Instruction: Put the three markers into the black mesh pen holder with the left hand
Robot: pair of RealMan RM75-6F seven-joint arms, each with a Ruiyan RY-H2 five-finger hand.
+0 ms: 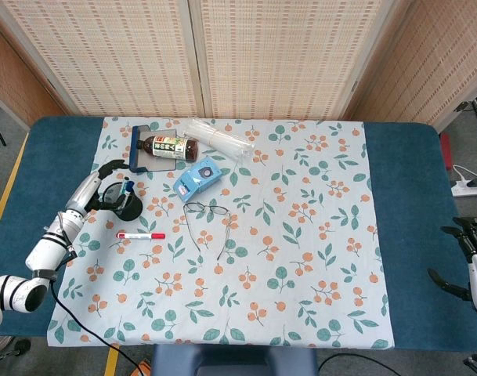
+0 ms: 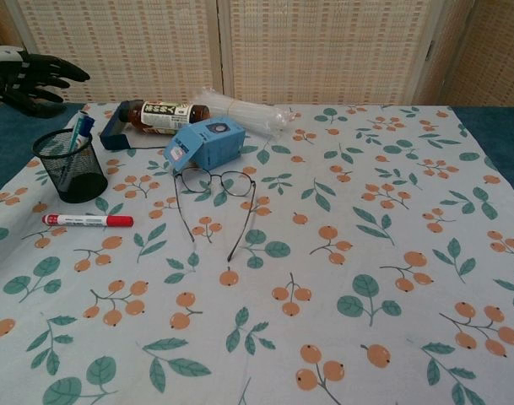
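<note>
The black mesh pen holder (image 1: 122, 206) (image 2: 71, 169) stands at the left of the floral cloth. Inside it lean a blue marker (image 2: 83, 130) and a green marker (image 2: 72, 145). A red marker (image 1: 141, 235) (image 2: 88, 220) lies flat on the cloth just in front of the holder. My left hand (image 1: 106, 182) (image 2: 30, 76) hovers above and behind the holder with its fingers spread and nothing in them. My right hand (image 1: 467, 260) sits far off at the right table edge, fingers apart and holding nothing.
Behind the holder a brown bottle (image 1: 169, 146) (image 2: 164, 114) lies against a blue stand (image 1: 137, 153). A clear plastic packet (image 1: 219, 138) (image 2: 244, 110), a blue box (image 1: 199, 177) (image 2: 208, 142) and folded-open glasses (image 1: 211, 219) (image 2: 214, 190) lie to the holder's right.
</note>
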